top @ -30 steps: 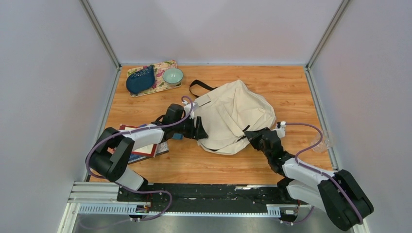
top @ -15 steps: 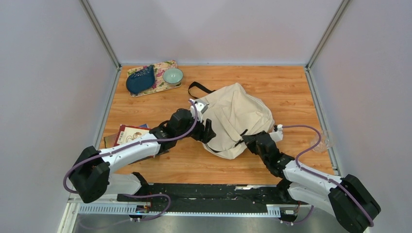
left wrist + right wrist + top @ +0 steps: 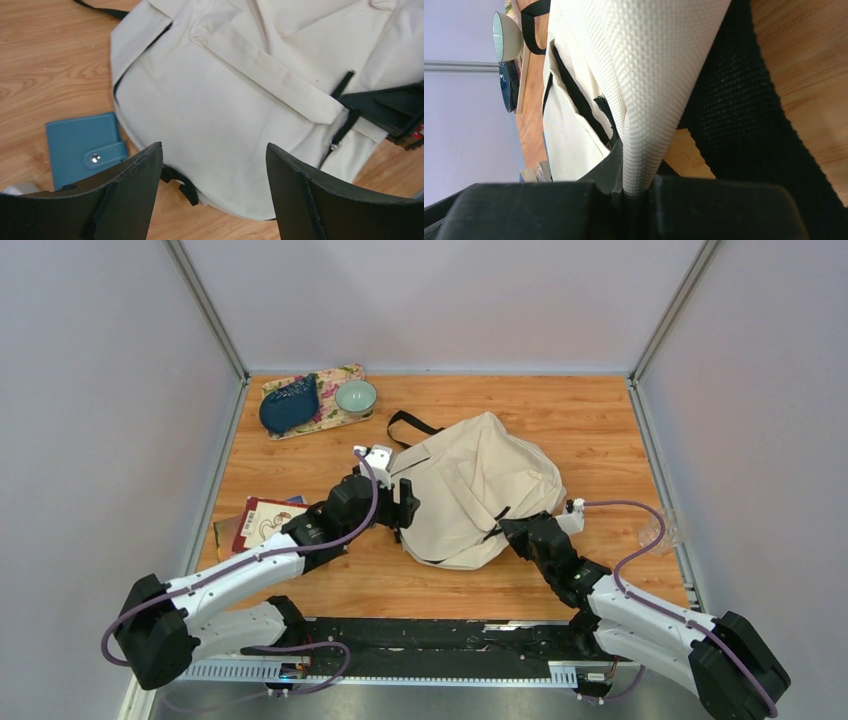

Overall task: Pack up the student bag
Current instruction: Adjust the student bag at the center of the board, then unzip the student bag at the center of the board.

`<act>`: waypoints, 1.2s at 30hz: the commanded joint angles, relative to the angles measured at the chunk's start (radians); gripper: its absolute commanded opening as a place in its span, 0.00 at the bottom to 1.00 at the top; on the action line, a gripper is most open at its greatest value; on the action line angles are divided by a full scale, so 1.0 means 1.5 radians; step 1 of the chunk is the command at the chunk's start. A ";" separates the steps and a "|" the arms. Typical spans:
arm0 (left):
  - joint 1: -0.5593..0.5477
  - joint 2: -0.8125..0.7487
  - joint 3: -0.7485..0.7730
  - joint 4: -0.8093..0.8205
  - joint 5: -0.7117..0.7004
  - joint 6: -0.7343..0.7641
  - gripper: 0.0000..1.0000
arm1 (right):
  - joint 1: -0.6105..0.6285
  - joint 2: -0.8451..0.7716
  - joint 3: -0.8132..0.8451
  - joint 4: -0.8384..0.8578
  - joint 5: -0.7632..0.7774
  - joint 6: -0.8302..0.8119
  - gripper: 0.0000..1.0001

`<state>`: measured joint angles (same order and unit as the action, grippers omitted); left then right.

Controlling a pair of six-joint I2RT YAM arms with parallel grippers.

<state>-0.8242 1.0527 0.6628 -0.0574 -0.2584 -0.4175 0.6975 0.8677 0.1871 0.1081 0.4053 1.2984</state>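
- Wooden tabletop (image 3: 600, 420) between grey walls carries the student bag (image 3: 480, 490), which lies slumped near the middle with a black strap trailing toward the far side
- The right gripper (image 3: 634, 192) is pressed together on a fold of the bag's cream fabric at its near right edge; I judge that this pins the bag so it cannot slide while the other arm works on it
- The left gripper (image 3: 212, 155) hangs over the bag's near left side, fingers spread wide with nothing between them, seemingly lined up to reach for the cloth or for something to pack
- A blue wallet (image 3: 82, 150) lies flat on the wood just beside the bag's left edge, probably the nearest thing to go in
- Books (image 3: 265, 523) sit left of the left arm; a bowl (image 3: 356, 396) and a dark blue pouch (image 3: 290, 405) rest on a floral mat (image 3: 335, 400) in the far left corner, well apart from the bag
- Against half a second ago, the left gripper has pulled back leftward toward the bag's left edge, and the bag's near left side now lies wider and flatter
- The right pinch sits in much the same spot as before
- A second ago the left forearm covered most of the books, which now show more
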 commanded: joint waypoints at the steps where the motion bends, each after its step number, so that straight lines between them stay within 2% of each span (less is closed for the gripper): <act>1: -0.010 0.032 0.000 0.101 0.162 0.022 0.83 | 0.004 -0.005 0.032 0.043 0.021 0.011 0.00; 6: -0.064 0.122 0.040 0.156 0.254 0.047 0.83 | 0.006 -0.006 0.034 0.050 0.012 0.010 0.00; 16: -0.082 0.257 0.084 0.263 0.338 0.002 0.83 | 0.010 -0.027 0.031 0.047 -0.003 0.009 0.00; 24: -0.091 0.331 0.115 0.296 0.371 -0.004 0.82 | 0.012 -0.047 0.023 0.050 -0.016 -0.002 0.00; 30: -0.091 0.388 0.171 0.271 0.420 0.006 0.81 | 0.012 -0.072 0.009 0.058 -0.026 -0.024 0.00; 36: -0.091 0.419 0.183 0.285 0.435 -0.002 0.79 | 0.013 -0.074 0.009 0.063 -0.044 -0.041 0.00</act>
<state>-0.9543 1.6615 0.8940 0.3271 0.3489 -0.4145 0.7063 0.7807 0.1879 0.1085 0.3645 1.2652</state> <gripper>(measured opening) 0.805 0.057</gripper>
